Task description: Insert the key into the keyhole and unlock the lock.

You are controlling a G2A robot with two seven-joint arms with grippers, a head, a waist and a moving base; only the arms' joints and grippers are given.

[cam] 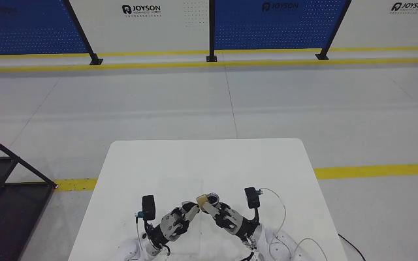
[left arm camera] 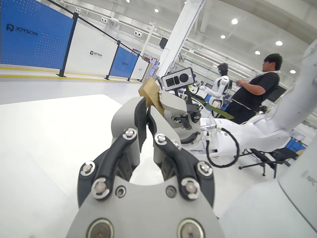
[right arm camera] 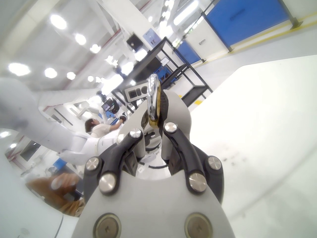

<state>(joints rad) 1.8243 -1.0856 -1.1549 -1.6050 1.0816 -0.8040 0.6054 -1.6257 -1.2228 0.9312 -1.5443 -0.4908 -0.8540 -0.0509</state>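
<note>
Right gripper (right arm camera: 158, 104) snug on brass lock (right arm camera: 152, 94) — left gripper (left arm camera: 146, 108) tight together, hold unclear

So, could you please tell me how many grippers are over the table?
2: the left gripper and the right gripper, holding the padlock, meet above the table's near half.

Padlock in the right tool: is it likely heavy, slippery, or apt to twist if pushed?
Probably heavy for its size and rigid: the padlock has a brass-coloured body and a chrome shackle. Its smooth metal faces could slip or pivot under a push, since the right tool grips it only between two narrow pads. It looks unlikely to break.
</note>
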